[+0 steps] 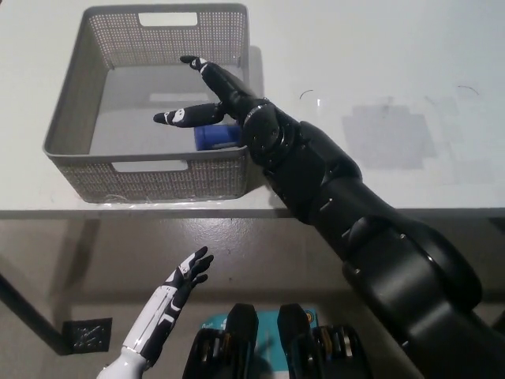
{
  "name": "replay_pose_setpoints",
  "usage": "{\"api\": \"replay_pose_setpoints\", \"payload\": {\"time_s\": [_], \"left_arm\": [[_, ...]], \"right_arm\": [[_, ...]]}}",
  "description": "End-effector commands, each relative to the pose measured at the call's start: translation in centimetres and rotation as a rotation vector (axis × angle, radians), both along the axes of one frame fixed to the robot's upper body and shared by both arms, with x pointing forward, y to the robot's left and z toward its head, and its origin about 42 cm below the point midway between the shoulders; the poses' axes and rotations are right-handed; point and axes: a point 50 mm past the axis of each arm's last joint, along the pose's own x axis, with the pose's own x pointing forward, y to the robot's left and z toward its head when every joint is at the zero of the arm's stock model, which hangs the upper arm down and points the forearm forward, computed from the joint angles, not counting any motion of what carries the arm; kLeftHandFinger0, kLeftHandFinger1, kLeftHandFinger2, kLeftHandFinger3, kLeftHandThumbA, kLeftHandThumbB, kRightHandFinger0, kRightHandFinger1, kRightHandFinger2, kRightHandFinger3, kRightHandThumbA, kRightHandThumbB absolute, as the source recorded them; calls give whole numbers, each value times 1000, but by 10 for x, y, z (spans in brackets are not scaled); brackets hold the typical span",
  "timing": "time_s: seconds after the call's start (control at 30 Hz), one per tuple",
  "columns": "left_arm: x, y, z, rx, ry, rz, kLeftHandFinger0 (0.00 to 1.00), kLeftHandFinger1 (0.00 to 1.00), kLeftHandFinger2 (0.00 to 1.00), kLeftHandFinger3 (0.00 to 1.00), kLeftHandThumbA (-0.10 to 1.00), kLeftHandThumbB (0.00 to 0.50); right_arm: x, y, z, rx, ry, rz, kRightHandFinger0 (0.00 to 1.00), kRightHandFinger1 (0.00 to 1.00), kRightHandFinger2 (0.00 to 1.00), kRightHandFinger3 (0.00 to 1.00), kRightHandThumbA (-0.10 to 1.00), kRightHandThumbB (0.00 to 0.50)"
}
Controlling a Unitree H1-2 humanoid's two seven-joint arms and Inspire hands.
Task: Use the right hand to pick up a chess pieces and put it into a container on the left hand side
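Right hand [211,96]: you see its fingers spread wide over the mesh basket [71,134], holding nothing.
Blue chess piece [215,136]: lying inside the basket, just beneath that hand.
Left hand [180,284]: resting low, below the table edge, fingers apart.

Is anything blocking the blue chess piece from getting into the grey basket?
No. The blue chess piece already lies inside the grey basket, on its floor near the right wall. The black right hand is open just above it, holding nothing. The white left hand rests low, below the table edge.
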Motion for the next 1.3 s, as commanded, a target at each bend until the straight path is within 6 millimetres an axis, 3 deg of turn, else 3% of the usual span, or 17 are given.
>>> {"api": "replay_pose_setpoints", "payload": {"time_s": [0.0,0.07,0.1,0.17,0.23,0.3,0.4,0.5,0.57,0.67,0.87,0.97,1.0,1.03,1.13,1.17,1.27], "left_arm": [[5,-1,12,21,-48,-27,1000,1000,1000,1000,1000,190],[5,-1,12,21,-48,-27,1000,1000,1000,1000,1000,190],[6,-1,12,26,-54,-29,1000,1000,1000,1000,1000,190],[6,-1,12,27,-56,-30,1000,1000,1000,1000,1000,188],[10,1,15,32,-54,-31,1000,1000,1000,1000,1000,208],[10,1,15,32,-54,-31,1000,1000,1000,1000,1000,208],[11,1,14,33,-37,-41,1000,1000,1000,1000,1000,227],[11,1,14,32,-35,-40,1000,1000,1000,1000,1000,229],[7,1,13,32,-31,-38,1000,1000,1000,1000,1000,223],[6,2,12,37,-21,-42,1000,1000,1000,1000,1000,211],[7,3,11,27,-23,-53,1000,1000,1000,1000,1000,179],[8,3,11,27,-23,-53,1000,1000,1000,1000,1000,178],[8,3,10,29,-28,-46,1000,1000,1000,1000,1000,155],[8,4,10,30,-30,-43,1000,1000,1000,1000,1000,147],[8,4,9,30,-30,-43,1000,1000,1000,1000,1000,145],[3,3,4,29,-21,-33,1000,1000,1000,1000,1000,173],[2,4,3,21,-21,-28,1000,1000,1000,1000,1000,168]], "right_arm": [[9,2,44,7,-77,18,1000,1000,1000,1000,1000,426],[9,2,45,7,-77,19,1000,1000,1000,1000,1000,426],[15,-8,67,83,-136,4,1000,1000,1000,1000,1000,390],[17,-12,76,108,-160,1,1000,1000,1000,1000,1000,387],[22,-25,113,177,-262,-3,1000,1000,1000,1000,1000,373],[22,-25,113,178,-262,-2,1000,1000,1000,1000,1000,373],[17,-55,174,334,-411,10,1000,1000,1000,1000,1000,365],[14,-57,177,344,-415,14,1000,1000,1000,1000,1000,363],[0,-84,200,403,-479,11,1000,1000,1000,1000,1000,398],[-25,-119,210,467,-563,4,1000,1000,1000,1000,1000,415],[-59,-173,205,573,-648,-29,1000,1000,1000,1000,1000,401],[-61,-174,204,574,-647,-33,1000,1000,1000,1000,1000,402],[-80,-201,180,603,-684,-68,1000,1000,1000,1000,1000,384],[-90,-213,170,613,-700,-83,1000,1000,1000,1000,1000,380],[-91,-213,170,612,-697,-84,1000,1000,1000,1000,1000,379],[-115,-240,114,668,-661,-97,1000,1000,1000,1000,1000,361],[-134,-252,80,673,-637,-118,1000,1000,1000,1000,1000,365]]}}
